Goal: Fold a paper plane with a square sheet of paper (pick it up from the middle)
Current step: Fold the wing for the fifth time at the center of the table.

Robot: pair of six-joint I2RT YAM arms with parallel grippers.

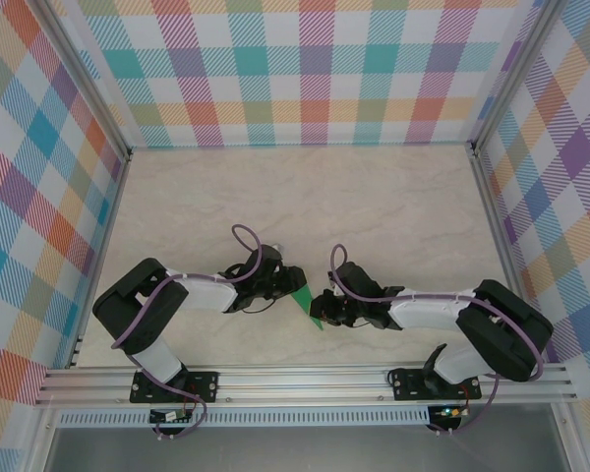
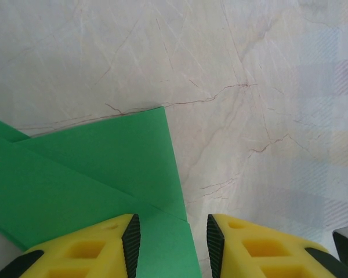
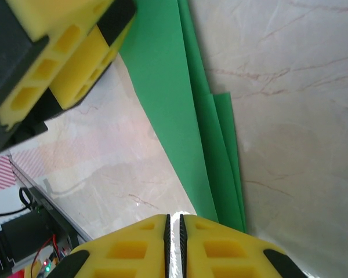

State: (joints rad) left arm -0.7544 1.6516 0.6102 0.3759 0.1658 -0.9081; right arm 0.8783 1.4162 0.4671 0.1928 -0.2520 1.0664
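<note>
The green sheet of paper lies folded into a narrow pointed shape on the marble table, between the two grippers. In the left wrist view the paper shows overlapping flaps. Its right edge runs through the gap of my left gripper, whose jaws stand apart above it, the left finger over the paper. In the right wrist view the paper shows several stacked layers running just right of my right gripper. That gripper's jaws are almost together, with a thin slit and bare table between them. The left gripper's yellow fingers hang at the paper's far end.
The marble table top stretches wide beyond the arms. Plaid walls and metal posts close the back and both sides. An aluminium rail carrying the arm bases runs along the near edge. Both grippers sit close together.
</note>
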